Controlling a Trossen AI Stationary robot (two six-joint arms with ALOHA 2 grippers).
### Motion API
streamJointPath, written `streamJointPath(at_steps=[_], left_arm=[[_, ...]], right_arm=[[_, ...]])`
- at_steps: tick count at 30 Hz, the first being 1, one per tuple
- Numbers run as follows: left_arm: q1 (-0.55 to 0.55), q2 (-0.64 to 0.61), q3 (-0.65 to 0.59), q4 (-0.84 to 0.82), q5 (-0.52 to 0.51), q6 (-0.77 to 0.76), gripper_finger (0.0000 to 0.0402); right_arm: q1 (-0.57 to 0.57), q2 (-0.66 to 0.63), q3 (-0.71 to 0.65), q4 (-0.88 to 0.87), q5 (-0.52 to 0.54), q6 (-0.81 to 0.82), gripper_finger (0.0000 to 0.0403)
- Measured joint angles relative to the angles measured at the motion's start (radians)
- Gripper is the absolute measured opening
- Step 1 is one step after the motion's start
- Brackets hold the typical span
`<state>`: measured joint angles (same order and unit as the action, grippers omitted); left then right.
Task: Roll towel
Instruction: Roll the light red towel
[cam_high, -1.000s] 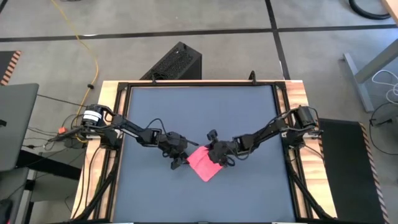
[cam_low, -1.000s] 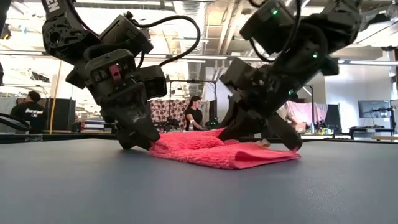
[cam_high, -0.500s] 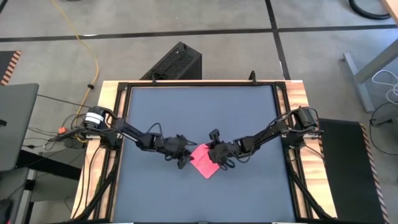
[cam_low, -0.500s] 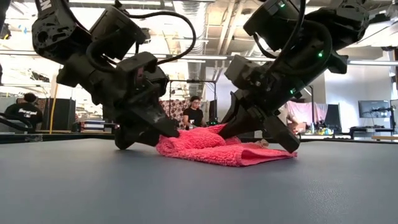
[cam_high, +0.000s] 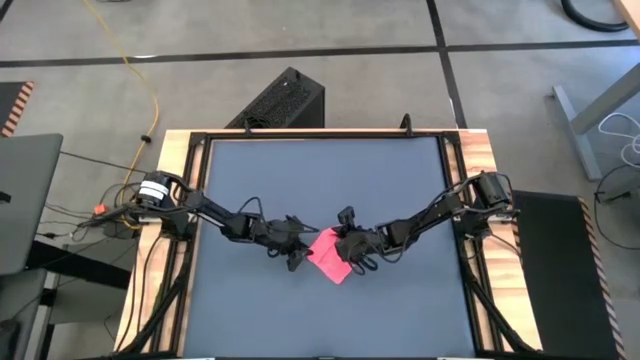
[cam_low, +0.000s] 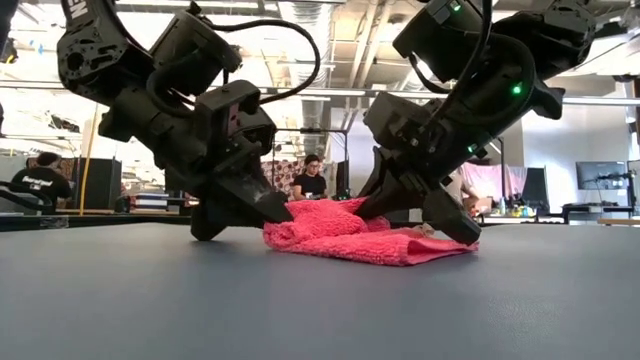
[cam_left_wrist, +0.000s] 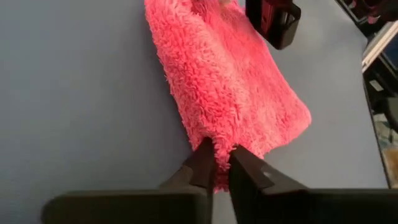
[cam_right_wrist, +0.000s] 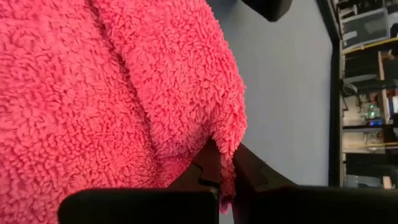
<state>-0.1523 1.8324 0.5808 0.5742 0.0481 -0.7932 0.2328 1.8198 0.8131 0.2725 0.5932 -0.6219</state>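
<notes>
The pinkish-red fluffy towel lies bunched in a small folded heap on the dark tabletop, near its middle. My left gripper stands at the towel's left side, low and slanting, shut on its edge. My right gripper is at the towel's right side, also shut on it. The two grippers face each other across the cloth. My left gripper pinches the towel's edge between its two fingers, coming slanting down from the table's left. The cloth lies on the table, slack; one layer or several, I cannot tell. My right gripper pinches a hanging edge of the towel between its two fingers, slanting down from the table's right. The cloth beside the fingers is raised a little; the rest lies on the table.
Bare dark tabletop surrounds the towel on all sides, framed by a black rail and wooden border. A black box sits on the floor beyond the far edge. People are in the room behind the table.
My left gripper has moved toward the table's right, onto the towel, and tipped lower, so the towel's left edge now sits between its fingers. That left side has been pushed toward the right gripper, and the heap is narrower and more bunched.
</notes>
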Motion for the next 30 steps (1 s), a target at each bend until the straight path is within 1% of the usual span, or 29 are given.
streamJointPath(at_steps=[2, 5, 7, 9, 11, 13, 16, 18, 19, 23, 26, 30], left_arm=[[0.008, -0.001, 0.003, -0.012, 0.018, 0.017, 0.0009], [0.024, -0.001, 0.046, -0.105, 0.055, 0.047, 0.0003], [0.032, 0.001, 0.098, -0.218, 0.075, 0.09, 0.0002], [0.038, -0.004, 0.165, -0.35, 0.092, 0.179, 0.0002], [0.04, -0.007, 0.241, -0.498, 0.074, 0.277, 0.0001], [0.038, -0.018, 0.323, -0.671, 0.015, 0.378, 0.0001], [0.026, -0.016, 0.45, -0.935, -0.136, 0.507, 0.0], [0.01, -0.015, 0.524, -1.071, -0.237, 0.574, 0.0], [0.0, -0.016, 0.55, -1.112, -0.273, 0.599, 0.0], [-0.033, -0.017, 0.582, -1.16, -0.357, 0.668, 0.0], [-0.058, -0.009, 0.582, -1.154, -0.387, 0.704, 0.0], [-0.093, -0.008, 0.547, -1.057, -0.393, 0.818, 0.0]], right_arm=[[0.0, 0.0, 0.0, 0.007, 0.003, -0.013, 0.0029], [0.001, -0.001, 0.0, 0.001, 0.004, -0.037, 0.003], [0.005, -0.001, 0.001, -0.012, 0.009, -0.086, 0.003], [0.008, -0.001, 0.001, -0.021, 0.022, -0.144, 0.0029], [0.013, -0.001, 0.001, -0.029, 0.035, -0.191, 0.003], [0.014, -0.001, 0.001, -0.031, 0.058, -0.232, 0.0032], [0.012, -0.001, 0.002, -0.041, 0.098, -0.291, 0.0032], [0.011, -0.001, 0.001, -0.047, 0.117, -0.318, 0.0031], [0.008, -0.001, 0.002, -0.051, 0.121, -0.326, 0.0031], [-0.001, -0.001, 0.002, -0.052, 0.121, -0.329, 0.0032], [-0.001, -0.001, 0.002, -0.055, 0.113, -0.329, 0.0031], [-0.011, -0.001, 0.001, -0.073, 0.053, -0.301, 0.0031]])
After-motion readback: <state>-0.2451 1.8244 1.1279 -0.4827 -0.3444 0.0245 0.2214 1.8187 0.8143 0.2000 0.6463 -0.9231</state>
